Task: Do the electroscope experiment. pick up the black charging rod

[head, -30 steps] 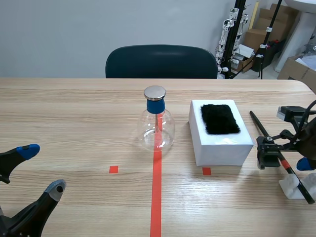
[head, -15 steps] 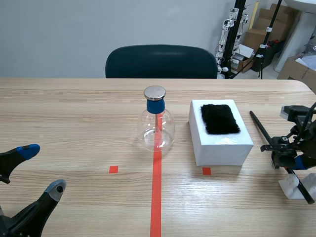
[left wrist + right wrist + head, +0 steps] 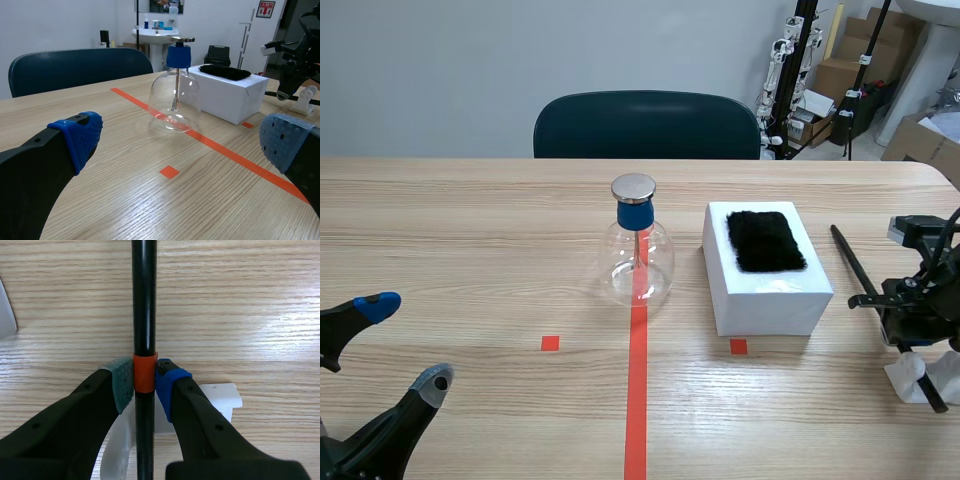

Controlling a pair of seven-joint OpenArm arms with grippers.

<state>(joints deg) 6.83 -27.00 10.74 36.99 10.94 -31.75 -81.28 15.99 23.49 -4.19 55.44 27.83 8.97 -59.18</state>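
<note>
The black charging rod (image 3: 857, 268) lies slanted at the table's right, its near end resting on a small white stand (image 3: 920, 381). My right gripper (image 3: 910, 330) is shut on it. In the right wrist view the two pads press on the rod's orange band, with the rod (image 3: 144, 300) running straight ahead of the gripper (image 3: 145, 382) and the white stand (image 3: 217, 396) beneath it. My left gripper (image 3: 405, 342) stands open low at the near left, holding nothing (image 3: 182, 142).
A glass electroscope flask (image 3: 638, 255) with a blue neck and metal cap stands on the red centre line. To its right sits a white box (image 3: 770, 295) topped by black fur (image 3: 765, 240). A dark chair (image 3: 645, 125) is behind the table.
My right gripper's fingers have come together on the rod, and the gripper has shifted a little rightward. The rod's far end moved slightly. The left arm stayed still.
</note>
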